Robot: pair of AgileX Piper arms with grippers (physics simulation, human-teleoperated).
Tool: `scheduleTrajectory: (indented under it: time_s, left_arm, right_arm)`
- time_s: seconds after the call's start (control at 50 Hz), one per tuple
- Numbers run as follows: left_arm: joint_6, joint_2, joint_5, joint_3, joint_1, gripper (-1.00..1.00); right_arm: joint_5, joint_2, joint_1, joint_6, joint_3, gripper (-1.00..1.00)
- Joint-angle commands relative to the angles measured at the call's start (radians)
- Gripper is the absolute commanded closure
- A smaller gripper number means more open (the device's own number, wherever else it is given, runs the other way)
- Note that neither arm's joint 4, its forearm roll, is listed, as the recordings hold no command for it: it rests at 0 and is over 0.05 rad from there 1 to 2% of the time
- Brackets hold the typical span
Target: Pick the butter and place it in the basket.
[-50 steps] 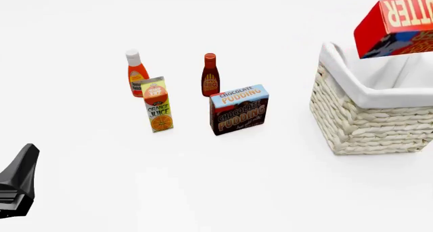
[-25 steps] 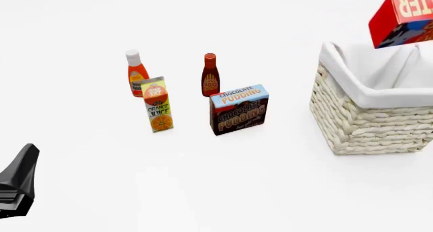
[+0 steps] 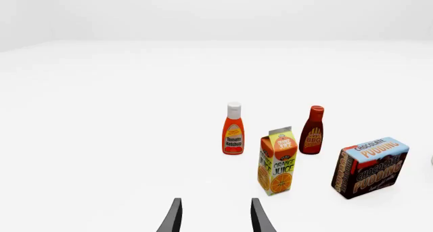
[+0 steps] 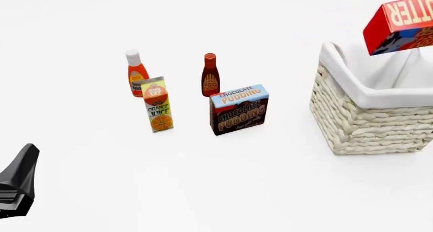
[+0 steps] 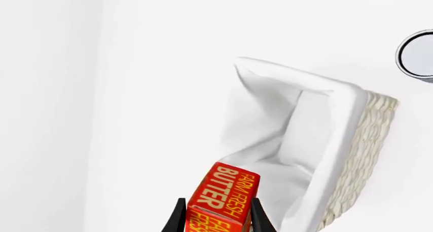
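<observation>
Right gripper (image 5: pixel 216 215) — fingers clamped on both sides of the butter (image 5: pixel 221 195), carton raised and tilted, presumably for clearance over the rim. Basket (image 4: pixel 368 123) — directly beneath the butter in the front view, open lining upward, ready to receive it. Left gripper (image 3: pixel 215 217) — fingers apart, nothing between them, parked low at the table's seven o'clock, away from the work. Pudding box (image 4: pixel 239 109), juice carton (image 4: pixel 157 104) — at the basket's nine o'clock

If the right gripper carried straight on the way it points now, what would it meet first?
Probably the cloth lining inside the basket. The right gripper, jaws shut on the butter, points down toward the basket's near inner corner, so the butter would touch first; depth is hard to judge.
</observation>
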Motion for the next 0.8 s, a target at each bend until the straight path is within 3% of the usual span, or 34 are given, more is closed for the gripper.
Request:
scheduleTrajectory:
  time_s: [0.02,0.8]
  left_arm:
    - [0.0,0.0,0.0,0.0,0.0,-1.0]
    - [0.0,0.0,0.0,0.0,0.0,-1.0]
  right_arm:
    - [-0.019,0.006,-0.009,0.005,-0.01,1.0]
    - [-0.081,0.109,-0.059,-0.021,-0.016,1.0]
